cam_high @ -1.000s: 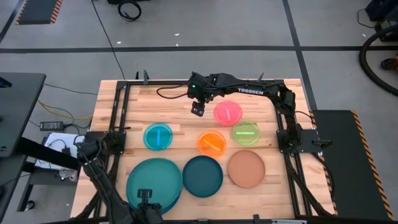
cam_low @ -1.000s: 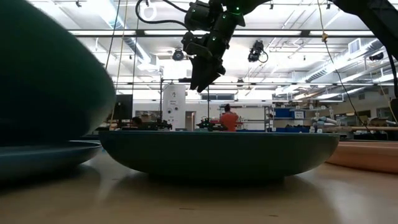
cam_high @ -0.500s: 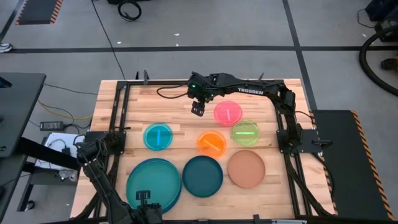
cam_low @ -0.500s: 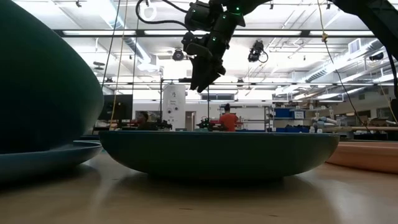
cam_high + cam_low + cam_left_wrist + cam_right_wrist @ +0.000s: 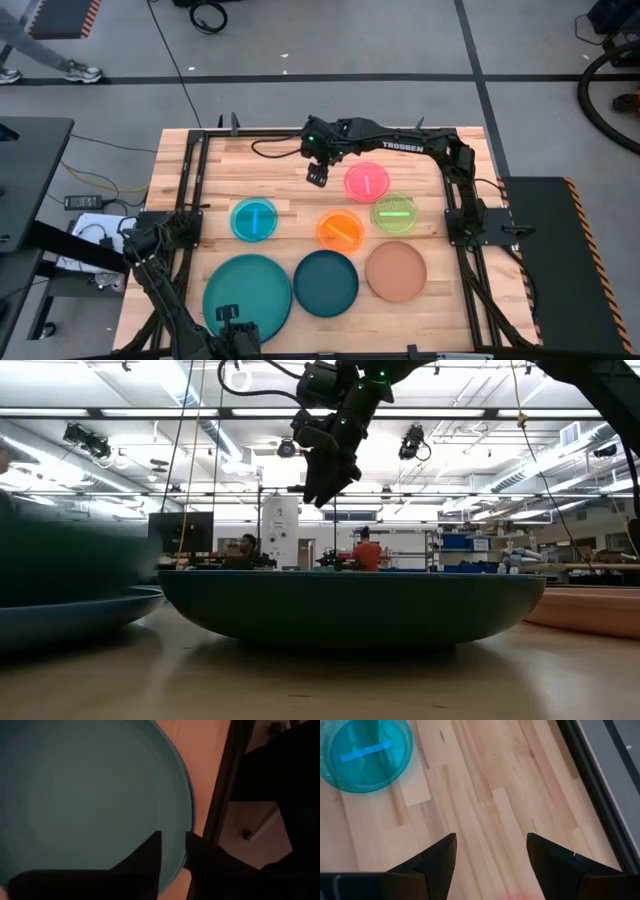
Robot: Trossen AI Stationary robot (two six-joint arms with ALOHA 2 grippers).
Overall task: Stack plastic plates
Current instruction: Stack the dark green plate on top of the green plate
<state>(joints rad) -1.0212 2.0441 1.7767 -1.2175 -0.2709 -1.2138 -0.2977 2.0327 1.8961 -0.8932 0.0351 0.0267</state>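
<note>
The large teal plate (image 5: 247, 290) lies at the near left on the blue plate, whose rim (image 5: 190, 795) shows beside it. My left gripper (image 5: 232, 318) is at the teal plate's near rim, open, with one finger over the plate and one outside it. Pink (image 5: 367, 181), green (image 5: 394, 212), orange (image 5: 340, 229) and cyan (image 5: 255, 219) small plates lie flat in the middle. Dark teal (image 5: 325, 283) and brown (image 5: 395, 270) plates lie near the front. My right gripper (image 5: 318, 178) hangs open above bare wood at the far middle. My left gripper's fingers (image 5: 150, 857) come down from above on either side of the teal plate's near rim (image 5: 186, 837). I cannot tell whether they touch it. The plate lies flat on the blue plate.
A black metal frame (image 5: 190, 180) runs round the wooden table. The left arm's base (image 5: 165, 235) stands at the left edge and the right arm's (image 5: 470, 215) at the right. Bare wood lies at the far left. People are in the room behind.
The large teal plate stood steeply tilted, its near edge raised at my left gripper. It has sunk flat onto the blue plate and now sits more squarely over it. Neither gripper has shifted place.
</note>
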